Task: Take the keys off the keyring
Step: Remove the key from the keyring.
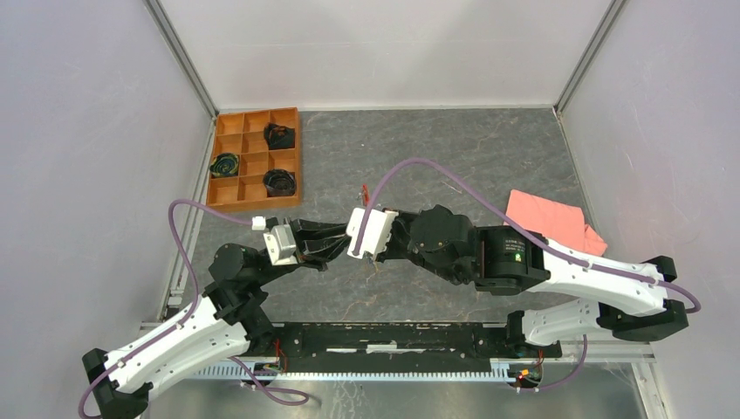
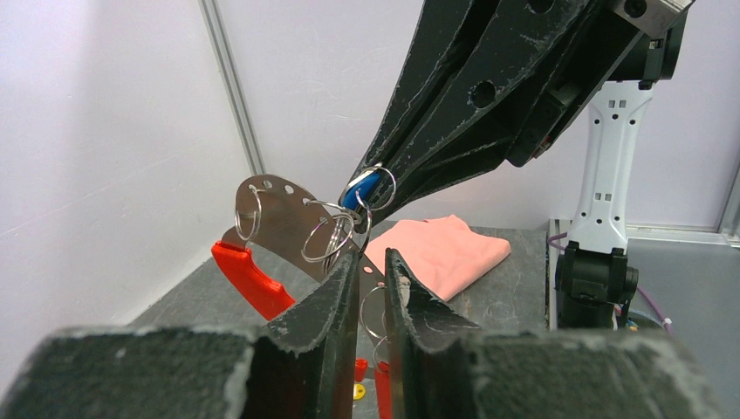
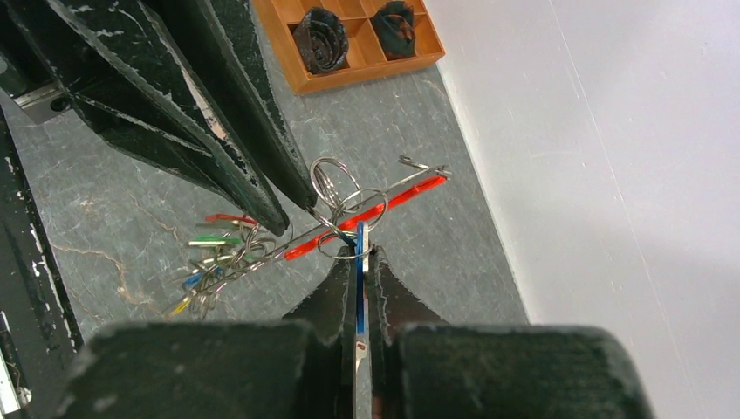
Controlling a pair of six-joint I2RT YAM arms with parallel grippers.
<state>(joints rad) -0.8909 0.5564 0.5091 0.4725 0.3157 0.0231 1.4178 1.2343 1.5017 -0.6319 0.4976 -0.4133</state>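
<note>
**Keyring held in the air by my right gripper**

The wooden tray [image 1: 255, 207] sits in the table's [image 1: 454, 157] far-left corner. 3 of its compartments hold dark coiled bundles [image 1: 279, 136]. A pink cloth [image 1: 545, 218] lies at the right edge, and bare grey tabletop stretches beneath and beyond my fingers.

The keyring [image 2: 275, 214] hangs above mid-table. It is a holed metal plate with thin wire rings, joined to a red strap [image 2: 253, 279]. My left gripper [image 2: 373, 257] is slightly open in front of the plate. My right gripper [image 3: 361, 255] is clenched on a blue key [image 3: 359, 288]. The other keys [image 3: 209, 262], red, green, blue and yellow, dangle below in a bunch.
</note>
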